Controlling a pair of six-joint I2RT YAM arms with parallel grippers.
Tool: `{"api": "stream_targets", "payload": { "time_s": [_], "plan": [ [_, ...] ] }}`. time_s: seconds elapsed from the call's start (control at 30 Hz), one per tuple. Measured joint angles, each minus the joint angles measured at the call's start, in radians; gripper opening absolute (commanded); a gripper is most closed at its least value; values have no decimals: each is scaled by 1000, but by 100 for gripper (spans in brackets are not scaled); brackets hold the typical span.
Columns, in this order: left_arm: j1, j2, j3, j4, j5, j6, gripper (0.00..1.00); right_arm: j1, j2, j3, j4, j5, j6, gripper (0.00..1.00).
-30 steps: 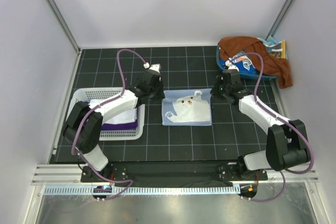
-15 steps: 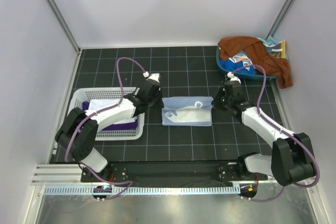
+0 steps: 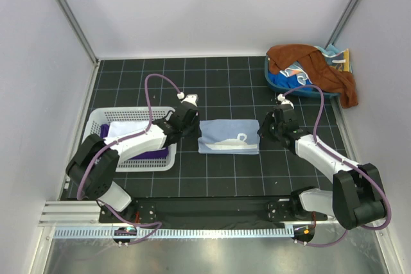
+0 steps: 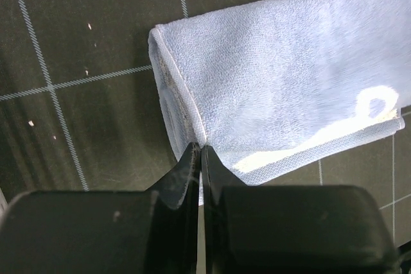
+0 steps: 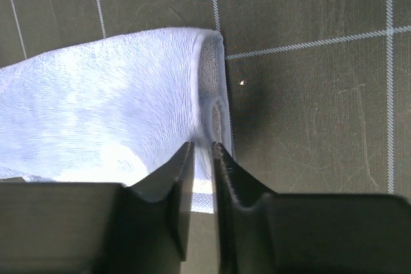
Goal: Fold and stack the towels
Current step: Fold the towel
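Fold release: light blue towel point(image 3: 228, 137) lies folded at table point(image 3: 212, 181) centre; left gripper point(image 4: 198, 158) pinches its left edge, right gripper point(image 5: 203, 152) barely parted around right edge. We let go cleanly, lift straight up.

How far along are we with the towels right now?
Done: a white towel and a purple towel lie stacked in the basket. In hand: the blue towel lies folded over mid-table, left claw pinching one corner, right claw slightly parted at the other. Left: finish it, stack it, then the brown towel and others heaped far right.
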Motion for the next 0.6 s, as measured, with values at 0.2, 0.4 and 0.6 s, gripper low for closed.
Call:
{"api": "stream_targets", "payload": {
  "time_s": [0.2,0.4,0.6],
  "plan": [
    [0,0,0,-1,0,-8,16,0,-15,0,-1,0,1,38],
    [0,0,0,-11,-1,-19,27,6,-16,0,-1,0,2,39],
    [0,0,8,-52,-8,-22,27,34,-7,1,-1,0,5,39]
  ]
}}
